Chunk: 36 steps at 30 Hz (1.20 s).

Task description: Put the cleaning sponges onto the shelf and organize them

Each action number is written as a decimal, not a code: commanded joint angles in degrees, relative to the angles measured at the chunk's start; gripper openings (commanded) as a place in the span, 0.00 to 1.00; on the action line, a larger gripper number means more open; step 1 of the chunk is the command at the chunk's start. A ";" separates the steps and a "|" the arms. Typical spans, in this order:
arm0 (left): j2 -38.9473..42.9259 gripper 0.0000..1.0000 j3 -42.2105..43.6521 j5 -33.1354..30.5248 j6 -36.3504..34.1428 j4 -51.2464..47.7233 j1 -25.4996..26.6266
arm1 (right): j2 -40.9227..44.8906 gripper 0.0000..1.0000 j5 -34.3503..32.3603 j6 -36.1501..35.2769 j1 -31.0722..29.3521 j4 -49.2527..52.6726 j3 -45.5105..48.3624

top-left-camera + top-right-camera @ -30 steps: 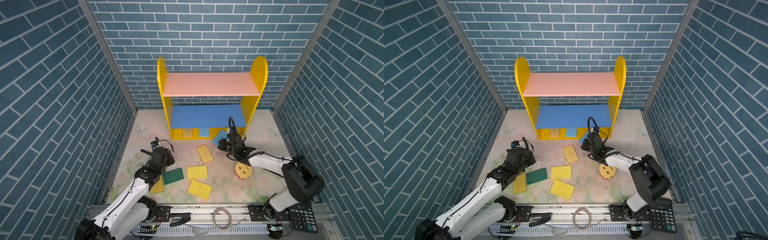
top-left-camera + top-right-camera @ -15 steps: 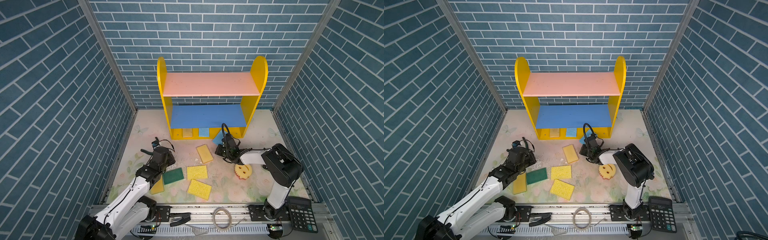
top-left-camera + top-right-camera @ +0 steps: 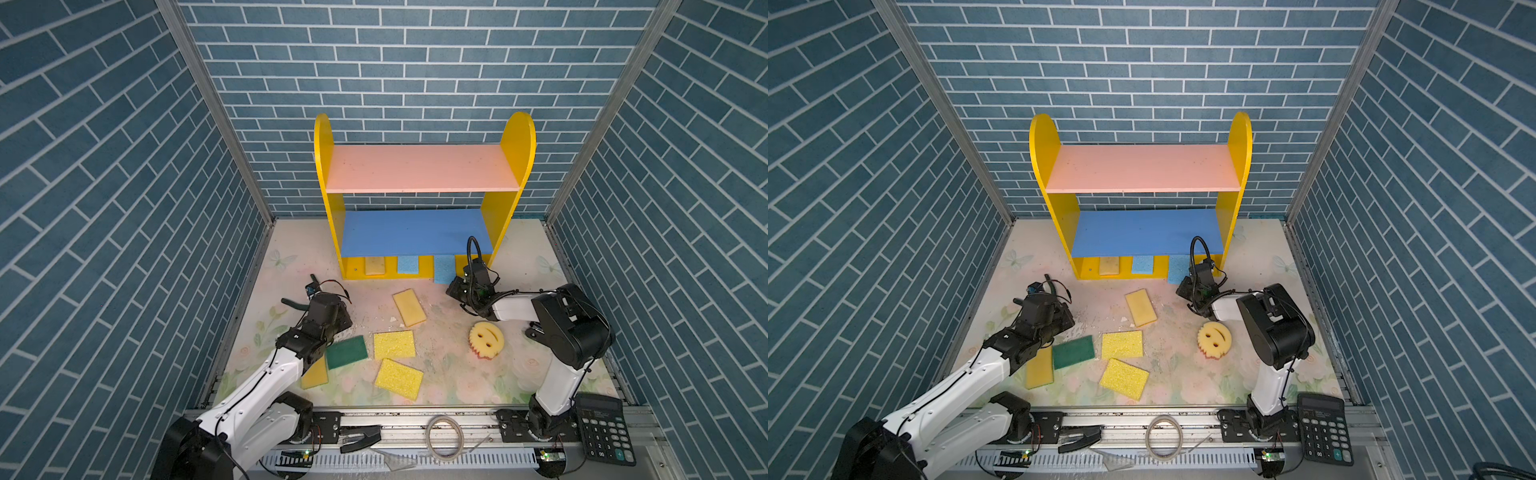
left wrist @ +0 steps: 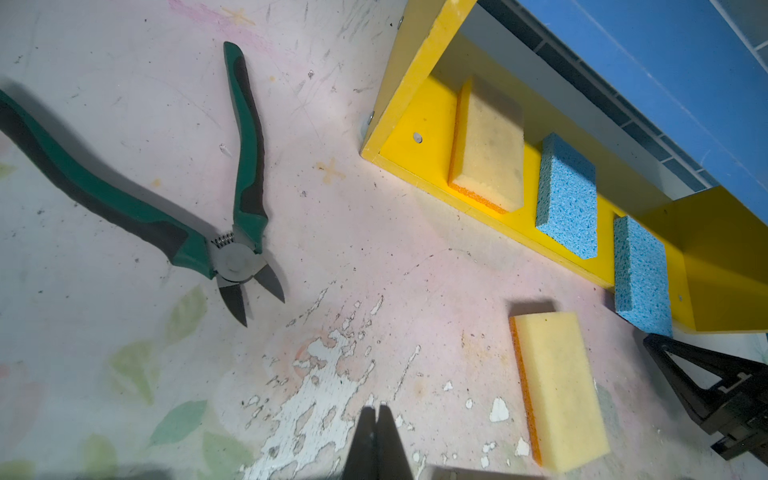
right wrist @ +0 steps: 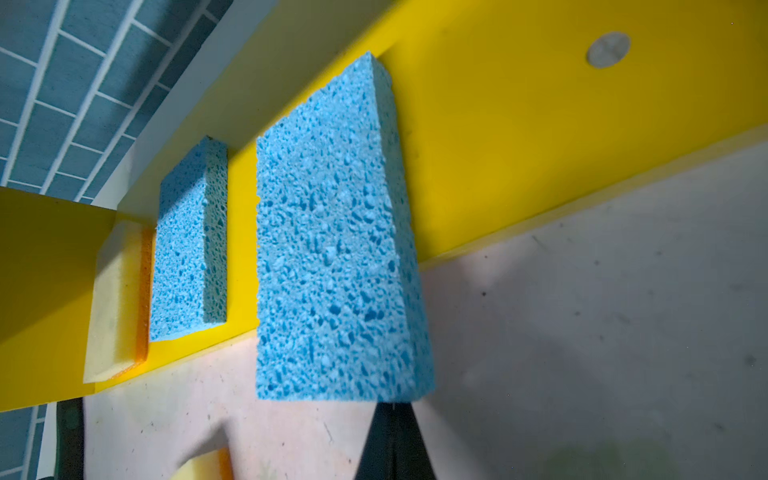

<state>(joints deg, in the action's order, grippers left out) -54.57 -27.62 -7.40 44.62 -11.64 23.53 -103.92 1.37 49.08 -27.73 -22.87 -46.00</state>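
Observation:
The shelf (image 3: pixel 419 168) stands at the back. On its yellow base lie a tan sponge (image 3: pixel 375 266) and a blue sponge (image 3: pixel 407 264). A second blue sponge (image 5: pixel 332 257) lies half on the base, overhanging the front edge. My right gripper (image 5: pixel 392 405) is shut and empty, its tips against that sponge's near end. The left gripper (image 4: pixel 377 409) is shut and empty, low over the mat. On the mat lie a pale yellow sponge (image 3: pixel 409 307), two yellow ones (image 3: pixel 394 345) (image 3: pixel 399 379), a green-topped one (image 3: pixel 346 352), a yellow one (image 3: pixel 315 374) partly under the left arm, and a smiley sponge (image 3: pixel 486 337).
Green-handled pliers (image 4: pixel 232 232) lie open on the mat left of the shelf, close to the left gripper. A black calculator (image 3: pixel 604 428) and a cable ring (image 3: pixel 444 432) sit on the front rail. Brick-patterned walls enclose three sides.
The right gripper has pushed the tilted blue sponge straight and partly onto the shelf base, while its elbow swung left and back. The left arm has stayed still.

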 commanded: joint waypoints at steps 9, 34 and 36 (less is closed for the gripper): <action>1.07 0.04 1.14 -0.31 1.29 0.94 -0.12 | 1.82 0.00 1.85 3.54 -3.26 -4.91 5.11; -2.71 0.04 3.29 1.78 1.49 4.35 -0.12 | -12.09 0.00 -1.82 7.34 -1.13 -16.83 2.24; -3.18 0.05 3.19 1.78 1.45 4.51 -0.14 | -13.33 0.00 -1.98 7.59 -0.86 -17.57 1.73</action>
<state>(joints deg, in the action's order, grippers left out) -57.17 -25.36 -5.89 45.89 -8.01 23.53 -113.56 1.65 55.13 -29.23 -44.58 -44.16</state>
